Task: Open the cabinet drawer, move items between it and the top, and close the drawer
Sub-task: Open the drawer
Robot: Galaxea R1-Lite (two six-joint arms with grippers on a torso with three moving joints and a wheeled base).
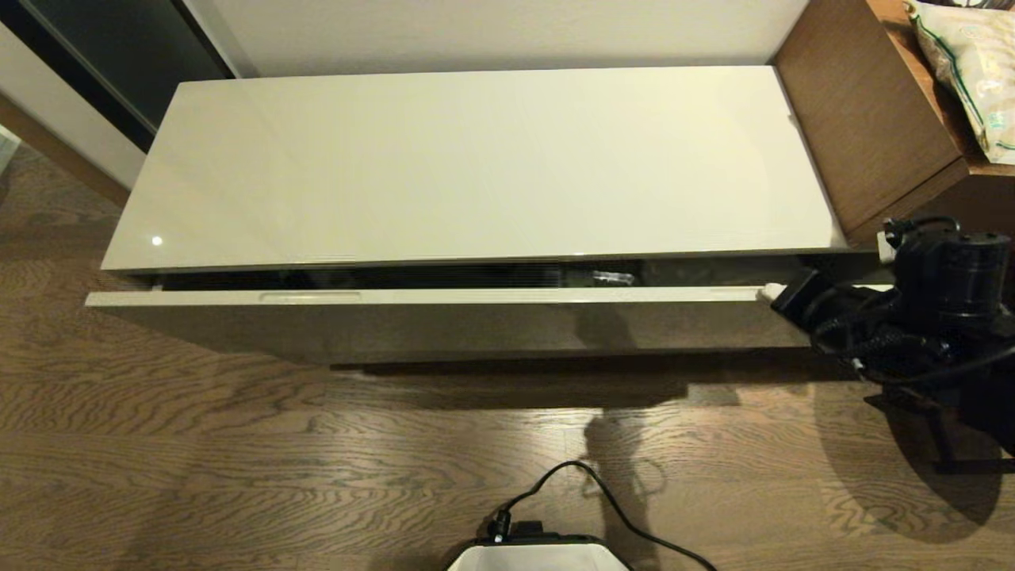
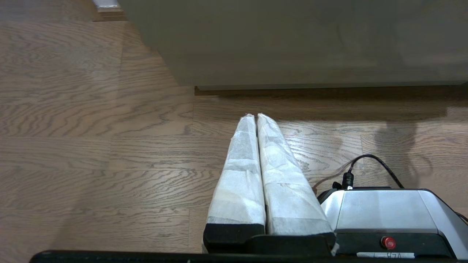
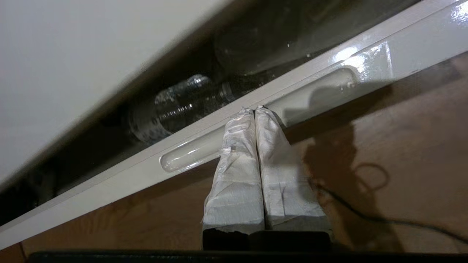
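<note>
The cabinet drawer (image 1: 444, 325) stands pulled out a small way, leaving a dark gap under the cream-white top (image 1: 476, 159), which is bare. My right gripper (image 1: 767, 293) is at the drawer's right end. It is shut, and its taped fingertips (image 3: 255, 109) sit in the oblong recessed slot (image 3: 190, 155) of the front rim. My left gripper (image 2: 255, 116) is shut on nothing and hangs over the floor before the drawer's front panel (image 2: 292, 40). The bagged slippers are not visible.
A clear water bottle (image 3: 182, 106) lies inside the drawer gap (image 1: 614, 278). The brown wood-grain desk (image 1: 864, 119) adjoins the cabinet's right end and carries a printed bag (image 1: 967, 71). My white base (image 1: 539, 555) with a black cable stands on the wooden floor.
</note>
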